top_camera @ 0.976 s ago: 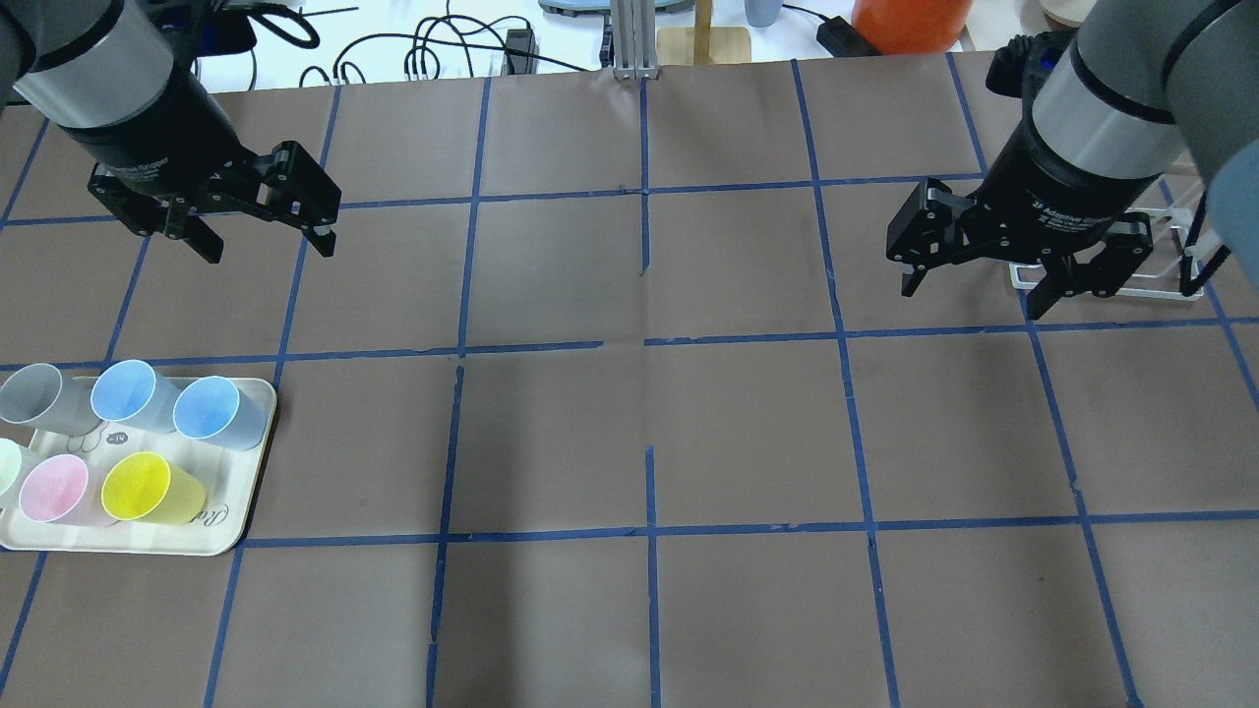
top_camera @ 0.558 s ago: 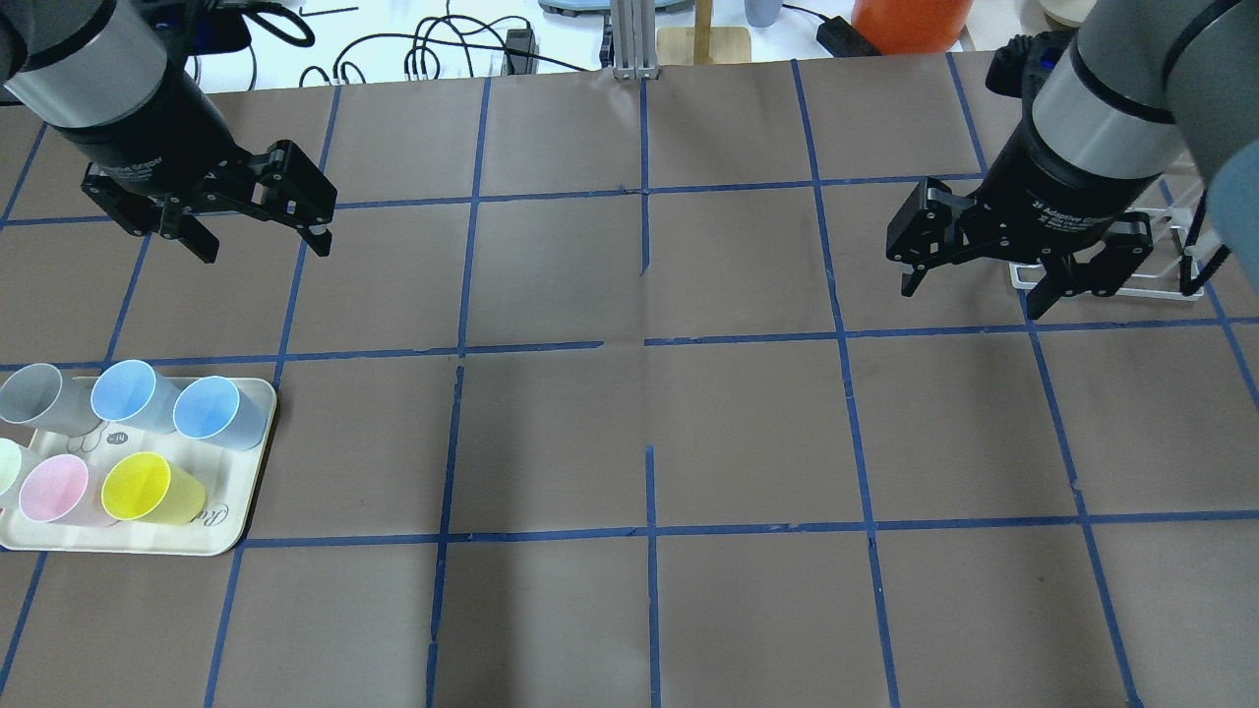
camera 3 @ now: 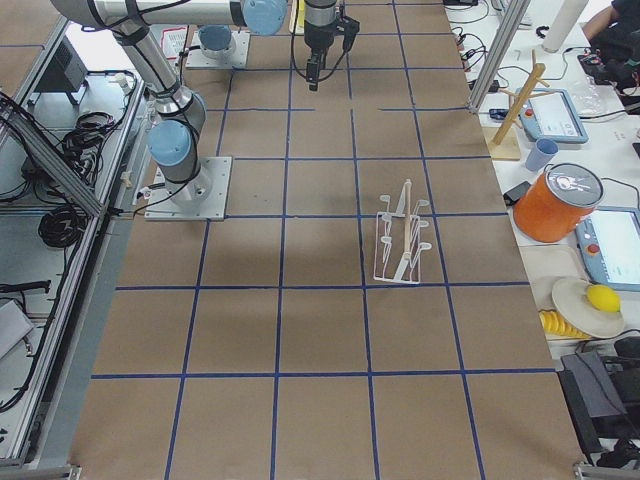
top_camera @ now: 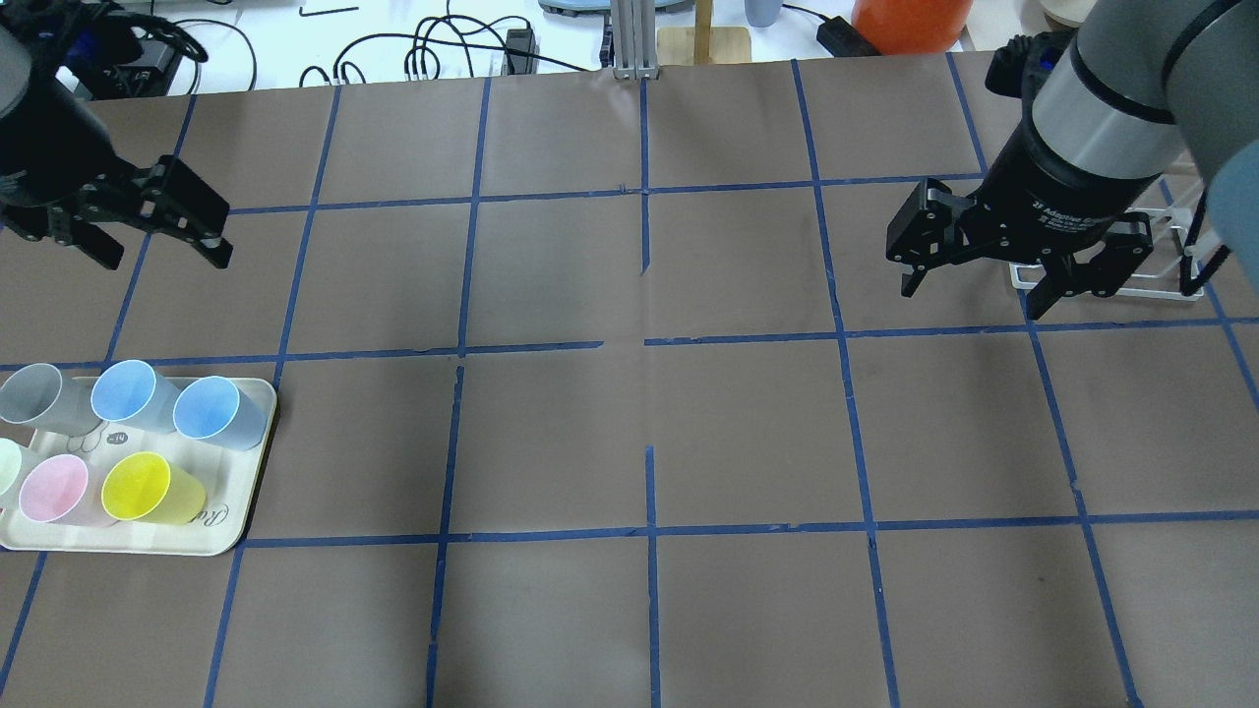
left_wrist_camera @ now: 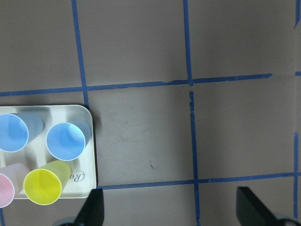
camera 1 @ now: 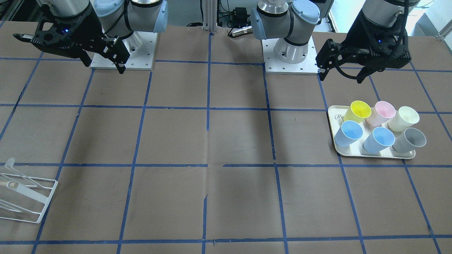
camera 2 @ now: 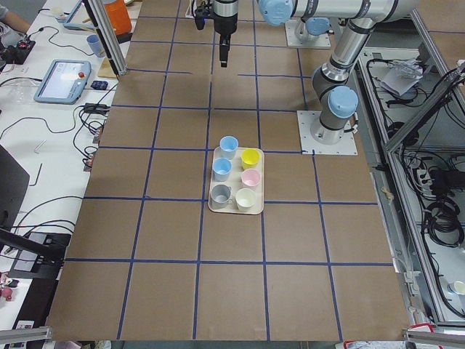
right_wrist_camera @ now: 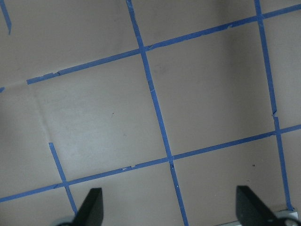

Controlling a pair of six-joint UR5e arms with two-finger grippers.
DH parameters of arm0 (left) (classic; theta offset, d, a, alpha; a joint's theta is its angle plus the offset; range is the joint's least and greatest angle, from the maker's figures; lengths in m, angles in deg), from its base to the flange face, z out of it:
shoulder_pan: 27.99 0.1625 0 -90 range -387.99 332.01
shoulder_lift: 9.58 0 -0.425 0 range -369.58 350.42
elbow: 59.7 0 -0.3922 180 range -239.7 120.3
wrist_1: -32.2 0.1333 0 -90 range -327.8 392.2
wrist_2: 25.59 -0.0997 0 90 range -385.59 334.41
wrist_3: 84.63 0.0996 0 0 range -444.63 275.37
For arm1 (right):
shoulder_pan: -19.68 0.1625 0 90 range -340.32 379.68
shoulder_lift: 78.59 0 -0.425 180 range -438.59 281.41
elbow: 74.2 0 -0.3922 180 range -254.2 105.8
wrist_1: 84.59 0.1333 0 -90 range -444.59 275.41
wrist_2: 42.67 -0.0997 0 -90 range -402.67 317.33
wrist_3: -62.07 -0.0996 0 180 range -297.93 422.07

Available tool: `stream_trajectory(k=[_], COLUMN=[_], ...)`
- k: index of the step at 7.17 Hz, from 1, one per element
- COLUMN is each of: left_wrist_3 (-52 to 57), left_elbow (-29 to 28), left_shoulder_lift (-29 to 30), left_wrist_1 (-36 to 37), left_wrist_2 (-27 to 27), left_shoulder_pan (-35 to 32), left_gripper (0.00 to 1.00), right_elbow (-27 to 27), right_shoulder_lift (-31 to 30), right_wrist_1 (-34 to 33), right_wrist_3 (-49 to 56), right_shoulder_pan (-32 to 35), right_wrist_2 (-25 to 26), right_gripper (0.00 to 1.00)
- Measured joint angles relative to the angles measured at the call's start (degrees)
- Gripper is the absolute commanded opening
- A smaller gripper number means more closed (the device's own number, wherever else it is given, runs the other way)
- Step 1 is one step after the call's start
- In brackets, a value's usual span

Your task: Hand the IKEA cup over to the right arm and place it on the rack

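Counting six cups, mouths up, on one cream tray (camera 1: pixel 332 118): two blue cups (camera 1: pixel 349 133), one yellow cup (camera 1: pixel 357 111), one pink cup (camera 1: pixel 380 113), one grey cup (camera 1: pixel 409 140), and the IKEA cup (camera 1: pixel 403 119) at the tray's 8 o'clock corner seen from overhead. The tray lies at 8 o'clock on the worktop (top_camera: pixel 748 433) and one rack (camera 3: pixel 402 240) at 2 o'clock. The left hand (top_camera: pixel 164 258) hovers at 10 o'clock and the right hand (top_camera: pixel 972 295) near the rack, both with fingers apart and holding nothing.

The left gripper (top_camera: pixel 162 258) is being held aloft with its jaws spread wide and its fingers pointing downward. The right gripper (top_camera: pixel 974 295) is being held likewise, jaws parted. The left arm (camera 1: pixel 381 17) and the right arm (top_camera: pixel 1111 108) are being positioned well apart.
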Motion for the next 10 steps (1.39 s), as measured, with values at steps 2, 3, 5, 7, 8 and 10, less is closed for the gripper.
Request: stream_trajectory(k=[2,3,5,7,8,10], left_wrist_3=[14.45,21.35,31.82,41.25,44.77,47.14], left_elbow=[2.69,4.75,12.01,17.03,17.75,17.83], left_shoulder_lift=[0.82,1.52,2.06,4.32,6.39,10.88], left_wrist_1=[0.82,2.15,10.93,22.53,25.77,29.27], left_wrist_2=[0.09,0.14,0.03,0.23,0.53,0.87], left_shoulder_pan=[12.04,18.76,28.77,35.92,37.99,39.7], left_gripper=[1.0,1.0,1.0,1.0,1.0,1.0], right_elbow=[0.0,0.0,0.0,0.0,-0.02,-0.07], right_shoulder_lift=[0.0,0.0,0.0,0.0,0.0,0.0], right_wrist_1=[-0.07,-0.08,-0.03,0.02,0.08,0.11], right_wrist_3=[0.0,-0.02,-0.07,-0.14,-0.16,-0.17], right_shoulder_pan=[0.0,0.0,0.0,0.0,0.0,0.0], right_wrist_2=[0.01,0.01,0.01,0.01,0.01,0.01], right_gripper=[1.0,1.0,1.0,1.0,1.0,1.0])
